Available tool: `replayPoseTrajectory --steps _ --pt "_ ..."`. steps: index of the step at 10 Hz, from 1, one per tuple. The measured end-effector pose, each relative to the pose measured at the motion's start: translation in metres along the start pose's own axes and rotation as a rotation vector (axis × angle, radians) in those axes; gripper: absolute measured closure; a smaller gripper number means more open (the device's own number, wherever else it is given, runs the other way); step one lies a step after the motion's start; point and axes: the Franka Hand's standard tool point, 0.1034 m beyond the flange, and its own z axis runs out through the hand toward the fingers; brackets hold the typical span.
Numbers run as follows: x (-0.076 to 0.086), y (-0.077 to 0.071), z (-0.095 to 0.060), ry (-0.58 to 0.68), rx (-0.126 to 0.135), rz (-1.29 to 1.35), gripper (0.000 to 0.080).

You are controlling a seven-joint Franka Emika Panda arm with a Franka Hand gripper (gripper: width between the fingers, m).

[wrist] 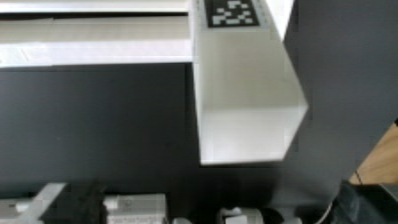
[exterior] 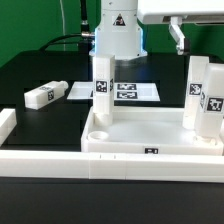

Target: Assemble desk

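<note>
1. The tabletop (exterior: 150,140) carries upright legs in its corner sockets: one leg (exterior: 101,85) at its end on the exterior view's left, and the right-hand legs (exterior: 205,95) at its other end.
2. The jaws hang above the tabletop's right end, holding nothing; they are spread wide.
3. The loose leg (exterior: 45,95) lies beyond the tabletop's left end, but the upright leg at the tabletop's near right corner is probably next: grip it centred, across its narrow sides.

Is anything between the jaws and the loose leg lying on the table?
Possibly: the upright leg at the tray's corner on the exterior view's left stands between the raised jaws and the loose leg.
</note>
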Motion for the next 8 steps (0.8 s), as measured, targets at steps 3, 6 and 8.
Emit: replayPoseTrajectory --steps 3,6,8 --pt "-0.012 0.002 0.006 -0.165 0.0 0.013 0.015" --pt "-0.017 0.0 0.01 -0.418 -0.001 0.029 0.015" --pt "-0.017 -0.001 0.012 -0.554 -0.009 0.036 0.015"
